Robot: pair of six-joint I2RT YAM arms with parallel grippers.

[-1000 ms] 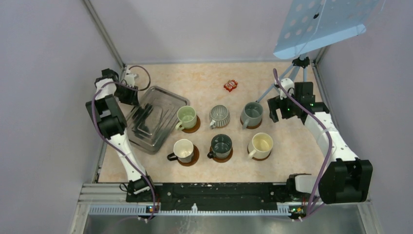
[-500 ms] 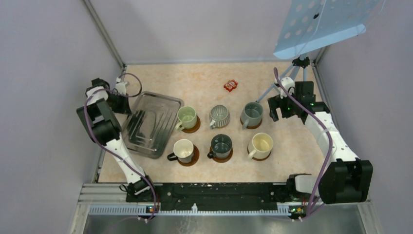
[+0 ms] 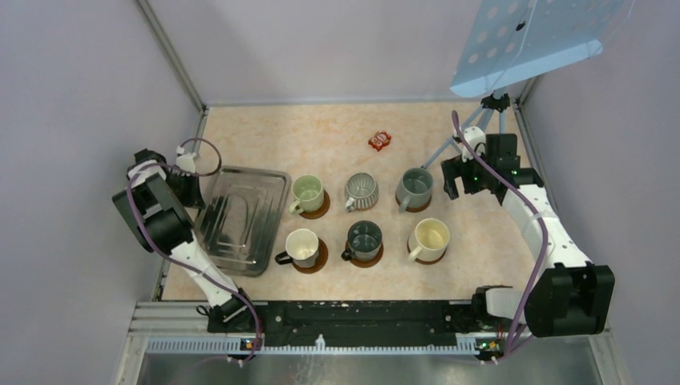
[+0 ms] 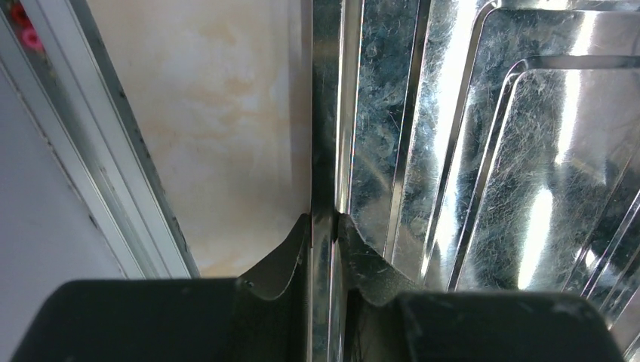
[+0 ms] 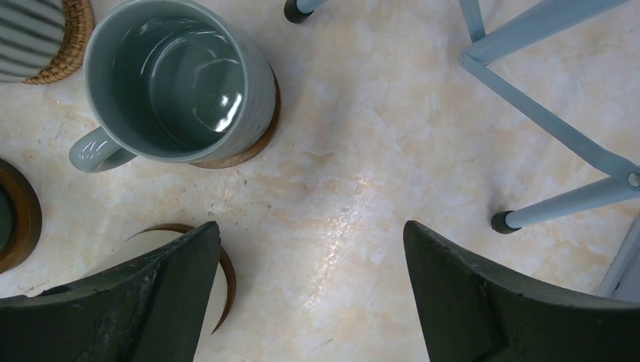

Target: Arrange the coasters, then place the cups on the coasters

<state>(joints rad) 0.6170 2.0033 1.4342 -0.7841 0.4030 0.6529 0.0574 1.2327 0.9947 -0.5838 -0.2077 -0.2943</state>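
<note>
Several cups stand in two rows, each on a brown coaster: pale green [image 3: 307,192], ribbed grey [image 3: 362,191], grey-blue [image 3: 415,188], white with a black handle, dark grey-green [image 3: 365,239] and cream [image 3: 430,238]. My left gripper [image 3: 195,188] [image 4: 324,219] is shut on the left rim of the metal tray [image 4: 326,113]. My right gripper [image 3: 453,178] [image 5: 311,234] hangs open over bare table right of the grey-blue cup [image 5: 177,83], which sits on its coaster [image 5: 260,132]. Part of the cream cup [image 5: 113,256] shows behind the right gripper's left finger.
The metal tray [image 3: 240,218] lies left of the cups, near the left frame rail. A red packet [image 3: 379,140] lies at the back. Tripod legs [image 5: 543,113] stand just behind my right gripper, carrying a blue perforated board [image 3: 537,40].
My left gripper has shut on the tray rim, and the arm has swung left and nearer, turning and dragging the tray away from the cups. The right arm has not moved.
</note>
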